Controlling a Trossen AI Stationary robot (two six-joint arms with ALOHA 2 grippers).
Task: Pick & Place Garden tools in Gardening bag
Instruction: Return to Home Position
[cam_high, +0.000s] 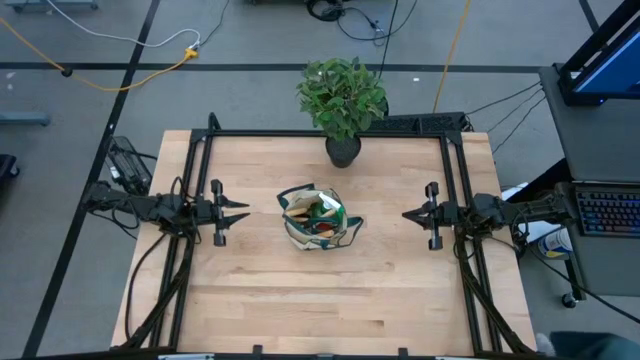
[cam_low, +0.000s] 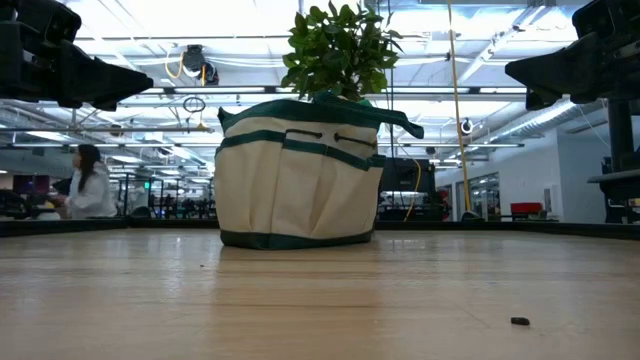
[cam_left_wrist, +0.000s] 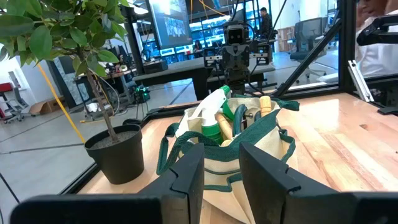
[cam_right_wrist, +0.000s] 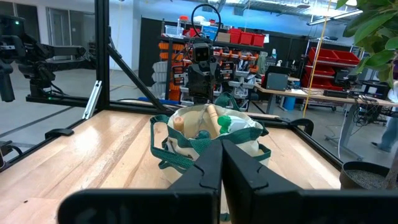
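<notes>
At the centre of the table (cam_high: 300, 310) we find the gardening bag (cam_high: 315, 220) standing upright, with the garden tools (cam_high: 318, 212) already inside it: a wooden handle (cam_left_wrist: 266, 104) and the green spray bottle (cam_left_wrist: 213, 118) poke out of its mouth, and we see no tool lying loose on the wood. Seen from above, the left gripper (cam_high: 240, 212) hangs at nine o'clock from the bag and the right gripper (cam_high: 410, 213) at three o'clock, each well apart from it and pointing at it. The left one's fingers (cam_left_wrist: 186, 180) stand apart, with the bag showing through the gap. The right one's fingers (cam_right_wrist: 202, 171) sit together on nothing. A potted plant (cam_high: 343, 100) stands at twelve o'clock, near the table's far edge. We judge the packing done and the arms at or near their rest pose, so what is left is a clean settle. To do it well, we would draw each arm straight back along its own nine or three o'clock line, level and slow. We would keep both wrists above the height of the bag's rim, so that no finger hooks the loose strap (cam_high: 350, 232) on the three o'clock side. A snag there could tip the soft bag and spill what it holds.
</notes>
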